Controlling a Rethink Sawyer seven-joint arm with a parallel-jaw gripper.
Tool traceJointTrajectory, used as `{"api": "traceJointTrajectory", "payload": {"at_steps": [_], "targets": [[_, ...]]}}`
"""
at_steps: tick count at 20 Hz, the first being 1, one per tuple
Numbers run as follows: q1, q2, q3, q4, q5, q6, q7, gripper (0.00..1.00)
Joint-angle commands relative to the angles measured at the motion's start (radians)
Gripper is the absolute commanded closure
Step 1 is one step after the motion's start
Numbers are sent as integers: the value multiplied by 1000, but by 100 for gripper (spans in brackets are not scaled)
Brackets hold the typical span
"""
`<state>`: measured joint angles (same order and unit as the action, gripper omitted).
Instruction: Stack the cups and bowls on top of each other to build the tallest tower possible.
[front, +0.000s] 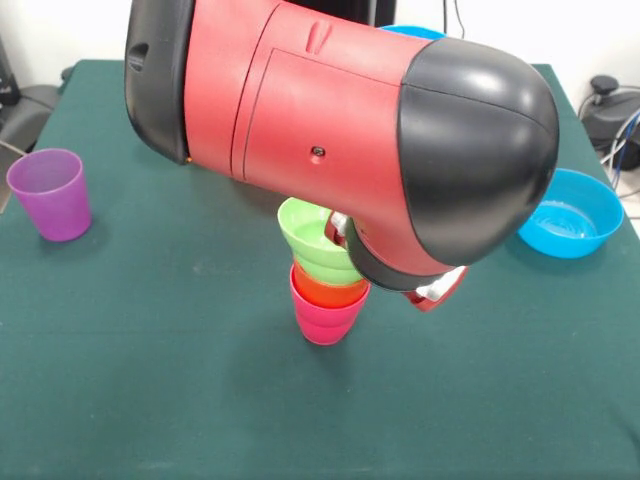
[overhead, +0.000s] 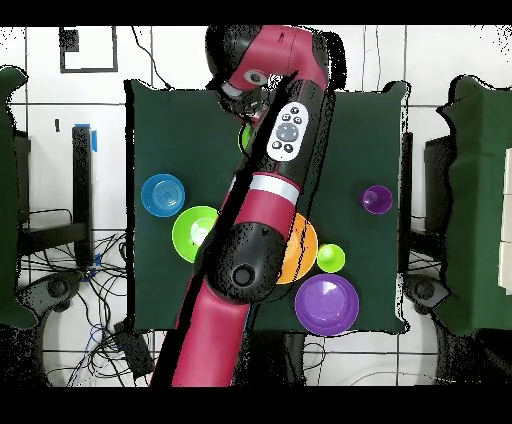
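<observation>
Three cups make the tower (front: 326, 285) near the middle of the green surface (front: 150, 380), standing on its long axis, mouths upward.
Red-pink cup (front: 324, 320) is lowest, orange cup (front: 330, 292) sits in it, and lime green cup (front: 312, 238) on top leans left. Whether the hand is open or closed cannot be told; the arm (front: 340, 130) hides most of it. Purple cup (front: 52, 193) stands well apart at left, blue bowl (front: 570, 213) at right.
</observation>
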<state>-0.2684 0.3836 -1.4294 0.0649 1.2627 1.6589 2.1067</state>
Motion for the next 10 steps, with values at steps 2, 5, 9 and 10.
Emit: {"api": "traceJointTrajectory", "payload": {"at_steps": [2,5,9,10], "targets": [[-2,1,-15,-15,-30,-37,-135,100],[-2,1,-16,-15,-31,-35,-137,100],[-10,4,-33,-24,-7,-17,-150,0],[-11,5,-35,-25,-2,-12,-153,0]]}}
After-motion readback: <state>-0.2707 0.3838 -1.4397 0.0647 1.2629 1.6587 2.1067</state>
